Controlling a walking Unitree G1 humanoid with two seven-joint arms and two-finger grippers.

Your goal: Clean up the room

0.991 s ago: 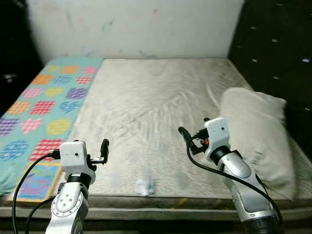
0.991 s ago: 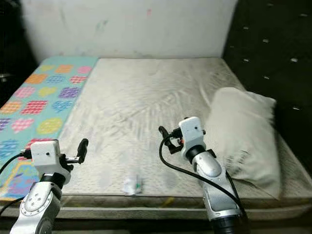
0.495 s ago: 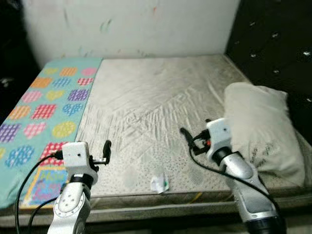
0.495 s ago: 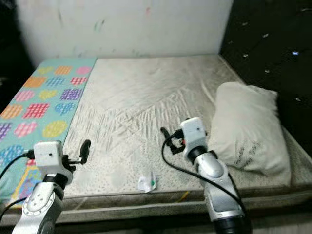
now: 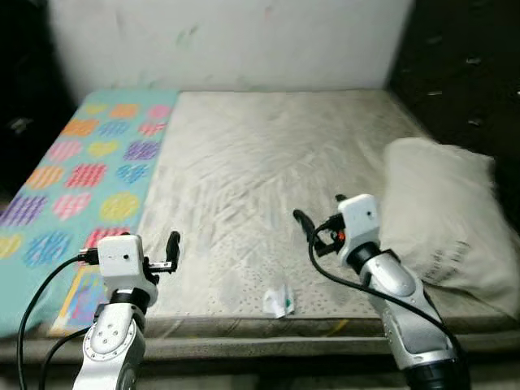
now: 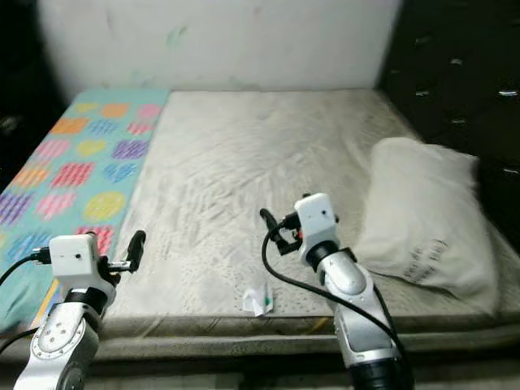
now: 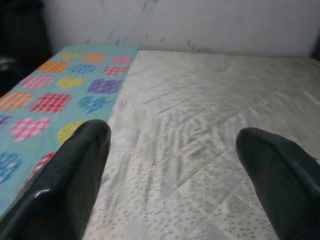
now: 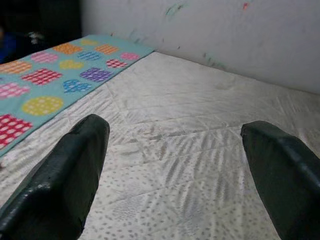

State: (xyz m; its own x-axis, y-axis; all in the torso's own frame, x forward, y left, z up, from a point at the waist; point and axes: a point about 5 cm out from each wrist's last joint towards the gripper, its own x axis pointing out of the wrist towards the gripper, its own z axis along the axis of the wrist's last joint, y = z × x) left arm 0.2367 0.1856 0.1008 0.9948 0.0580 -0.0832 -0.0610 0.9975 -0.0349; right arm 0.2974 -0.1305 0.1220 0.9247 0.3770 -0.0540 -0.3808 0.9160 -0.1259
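Observation:
A small crumpled white wrapper with a green mark (image 5: 280, 299) lies near the front edge of the bare grey mattress (image 5: 260, 162). My left gripper (image 5: 168, 250) hovers over the mattress's front left part, beside the patterned blanket, left of the wrapper. Its fingers (image 7: 75, 175) stand wide apart with nothing between them. My right gripper (image 5: 313, 219) is held above the mattress, just behind and to the right of the wrapper. It is open too, and its fingers (image 8: 70, 170) hold nothing.
A teal blanket with coloured hearts (image 5: 81, 171) covers the mattress's left strip. A beige pillow (image 5: 447, 215) lies along the right side, against a dark padded headboard (image 5: 463, 73). A white wall (image 5: 227, 41) closes the far side.
The camera has shifted, so the wrapper and pillow sit differently in the picture. Both arms keep the same pose, and both grippers stay open.

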